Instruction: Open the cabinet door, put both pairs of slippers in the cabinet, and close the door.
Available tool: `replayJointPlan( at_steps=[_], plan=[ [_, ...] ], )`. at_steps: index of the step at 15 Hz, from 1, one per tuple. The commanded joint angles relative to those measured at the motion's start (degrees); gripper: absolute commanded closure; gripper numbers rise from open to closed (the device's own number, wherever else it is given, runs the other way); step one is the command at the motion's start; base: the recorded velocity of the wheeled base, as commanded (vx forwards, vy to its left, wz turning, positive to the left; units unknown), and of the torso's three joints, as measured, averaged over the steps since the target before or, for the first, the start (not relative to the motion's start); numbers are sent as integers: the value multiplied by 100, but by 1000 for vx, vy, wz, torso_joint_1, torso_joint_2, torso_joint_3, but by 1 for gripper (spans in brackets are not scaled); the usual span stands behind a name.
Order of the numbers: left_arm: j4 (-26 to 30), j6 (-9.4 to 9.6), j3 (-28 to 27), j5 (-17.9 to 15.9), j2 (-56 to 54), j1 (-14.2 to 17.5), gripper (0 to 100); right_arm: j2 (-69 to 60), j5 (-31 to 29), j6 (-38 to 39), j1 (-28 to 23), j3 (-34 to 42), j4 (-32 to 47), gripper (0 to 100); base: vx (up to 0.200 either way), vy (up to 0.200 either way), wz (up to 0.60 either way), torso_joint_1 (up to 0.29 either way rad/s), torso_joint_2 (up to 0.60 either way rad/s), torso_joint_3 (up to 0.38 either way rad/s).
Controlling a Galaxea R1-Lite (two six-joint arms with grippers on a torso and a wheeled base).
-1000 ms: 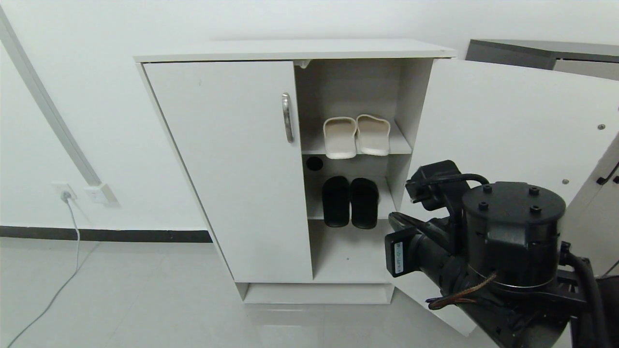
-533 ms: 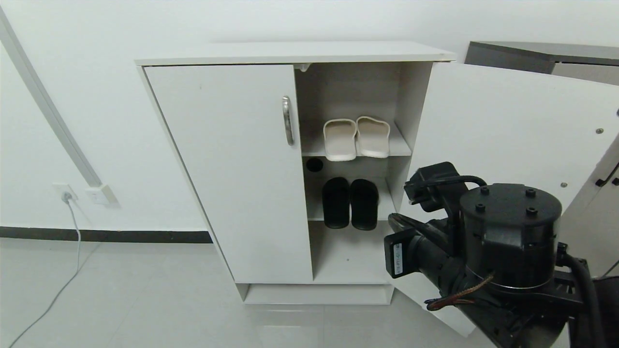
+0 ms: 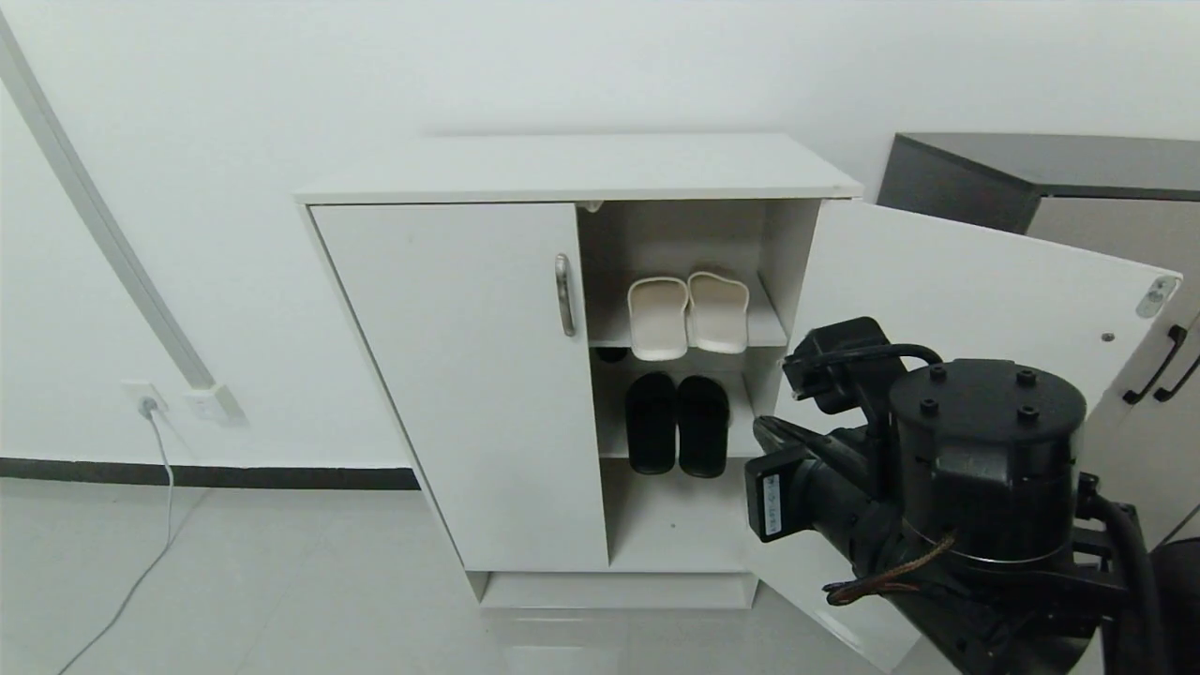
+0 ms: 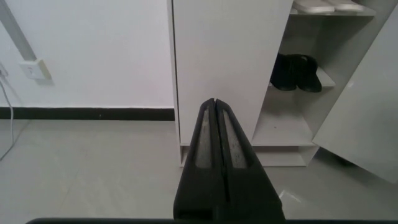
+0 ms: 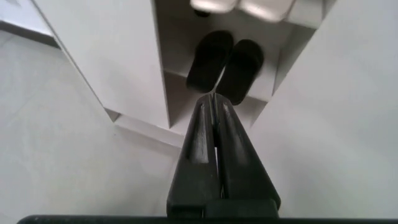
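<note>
Cabinets: one white cabinet (image 3: 572, 169) and one grey-topped cabinet are shown.
Doors: four are counted, three shut doors (image 3: 459, 375) and one open door (image 3: 956, 300).
Handles: three door handles are seen.
Slippers: four are counted, two cream slippers (image 3: 658, 317) and two black slippers (image 3: 651, 422).
Sockets: two wall sockets (image 3: 142, 394) are seen.
Grippers: two are counted, the left gripper (image 4: 214, 102) and the right gripper (image 5: 214, 98).

Upper cabinet shelf (image 3: 767, 330) holds white slippers (image 3: 687, 314), lower shelf (image 3: 611, 433) black slippers (image 3: 677, 424).
</note>
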Motion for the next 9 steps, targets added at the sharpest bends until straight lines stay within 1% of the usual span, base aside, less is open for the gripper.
replayJointPlan(
  at_steps=[1, 9],
  plan=[
    [0, -6, 0, -3, 9, -1, 100, 11, 1, 3, 7, 5, 2, 100, 0, 0, 0, 129, -456, -344],
    [0, 3, 0, -3, 9, -1, 100, 19, 1, 3, 7, 13, 2, 100, 0, 0, 0, 153, -474, -324]
  ],
)
